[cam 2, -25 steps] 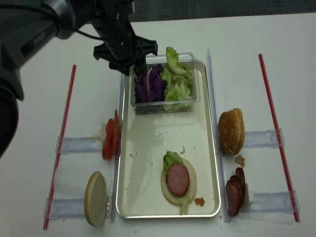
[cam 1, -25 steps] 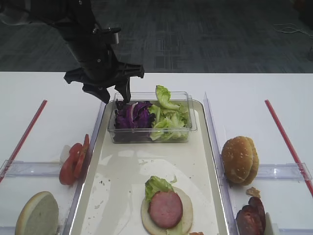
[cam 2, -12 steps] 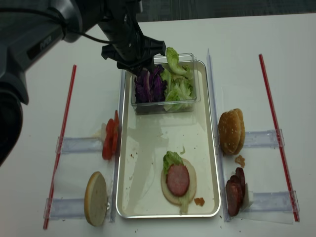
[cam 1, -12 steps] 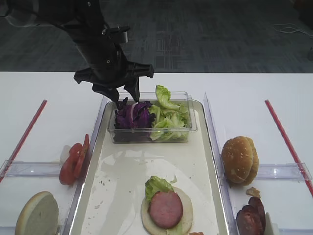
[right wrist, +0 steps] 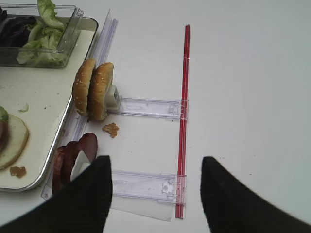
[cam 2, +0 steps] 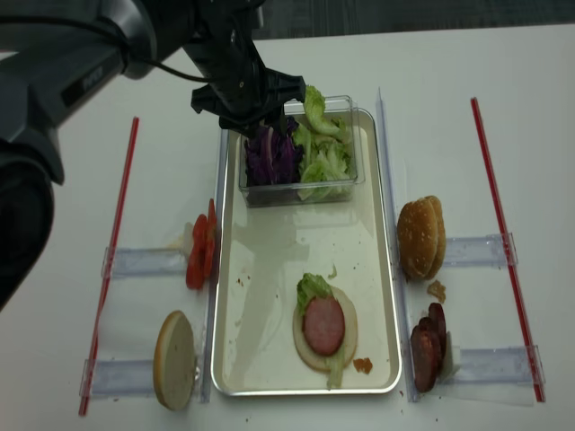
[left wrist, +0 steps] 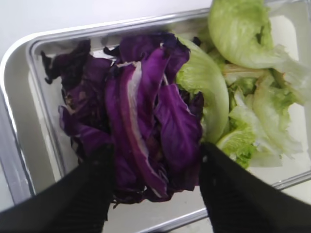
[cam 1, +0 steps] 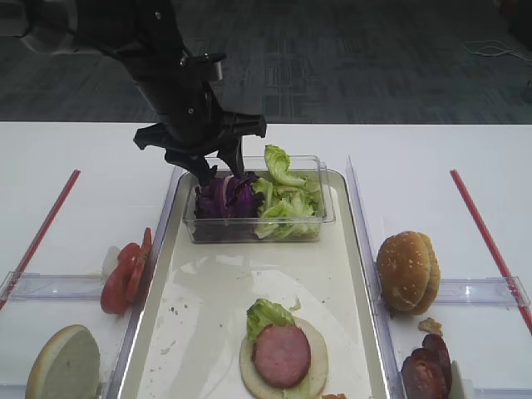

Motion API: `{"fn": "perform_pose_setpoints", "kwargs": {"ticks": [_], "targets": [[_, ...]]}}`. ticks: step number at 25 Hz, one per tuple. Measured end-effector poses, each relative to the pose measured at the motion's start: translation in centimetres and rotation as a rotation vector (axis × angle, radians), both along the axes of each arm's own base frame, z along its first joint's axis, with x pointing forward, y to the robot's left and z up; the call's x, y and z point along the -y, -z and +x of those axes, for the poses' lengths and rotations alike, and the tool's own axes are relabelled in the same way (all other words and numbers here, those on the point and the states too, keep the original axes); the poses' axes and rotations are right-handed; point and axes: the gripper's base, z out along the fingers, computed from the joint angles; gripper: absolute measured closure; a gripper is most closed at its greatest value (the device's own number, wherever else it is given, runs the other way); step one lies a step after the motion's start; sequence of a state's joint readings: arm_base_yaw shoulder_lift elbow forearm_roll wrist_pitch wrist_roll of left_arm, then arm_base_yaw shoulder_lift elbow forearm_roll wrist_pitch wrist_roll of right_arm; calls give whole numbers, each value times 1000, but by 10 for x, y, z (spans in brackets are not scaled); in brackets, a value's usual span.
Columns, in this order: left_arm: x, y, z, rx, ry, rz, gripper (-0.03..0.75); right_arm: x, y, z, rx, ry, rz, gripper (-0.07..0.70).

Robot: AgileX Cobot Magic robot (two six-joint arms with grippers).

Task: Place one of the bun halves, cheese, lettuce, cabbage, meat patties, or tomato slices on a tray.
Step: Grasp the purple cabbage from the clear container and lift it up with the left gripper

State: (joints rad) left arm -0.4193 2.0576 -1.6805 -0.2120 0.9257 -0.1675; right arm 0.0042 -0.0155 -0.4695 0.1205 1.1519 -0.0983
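Observation:
Purple cabbage (left wrist: pixel 146 116) lies in the left half of a clear tub (cam 1: pixel 327 208), with green lettuce (cam 1: pixel 287 195) beside it. My left gripper (left wrist: pixel 155 148) hangs open over the tub, one finger on each side of the cabbage pile, not closed on it. In the high view that left gripper (cam 1: pixel 220 170) is at the tub's back left corner. The tub stands at the far end of the cream tray (cam 1: pixel 349 274). Near the tray's front lies a bun half (cam 1: pixel 309 374) with lettuce and a pink meat patty (cam 1: pixel 281 353) on it. My right gripper (right wrist: pixel 155 162) is open and holds nothing.
Tomato slices (cam 1: pixel 125 270) and a pale bun half (cam 1: pixel 62 363) stand in holders left of the tray. Sesame bun halves (cam 1: pixel 407 270) and dark patties (cam 1: pixel 426 370) are on the right. Red strips (cam 1: pixel 486 237) run along both table sides.
My left gripper has moved right and lowered from beside the tub's left wall to over the cabbage. Its jaws stay open. Nothing else has moved.

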Motion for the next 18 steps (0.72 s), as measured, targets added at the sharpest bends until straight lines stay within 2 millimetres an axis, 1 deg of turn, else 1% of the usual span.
{"fn": "perform_pose_setpoints", "kwargs": {"ticks": [3, 9, 15, 18], "targets": [[1, 10, 2, -24, 8, 10, 345, 0, 0, 0, 0, 0, 0, 204], [4, 21, 8, -45, -7, 12, 363, 0, 0, 0, 0, 0, 0, 204], [5, 26, 10, -52, -20, 11, 376, 0, 0, 0, 0, 0, 0, 204], [2, 26, 13, -50, -42, 3, 395, 0, 0, 0, 0, 1, 2, 204]]}}
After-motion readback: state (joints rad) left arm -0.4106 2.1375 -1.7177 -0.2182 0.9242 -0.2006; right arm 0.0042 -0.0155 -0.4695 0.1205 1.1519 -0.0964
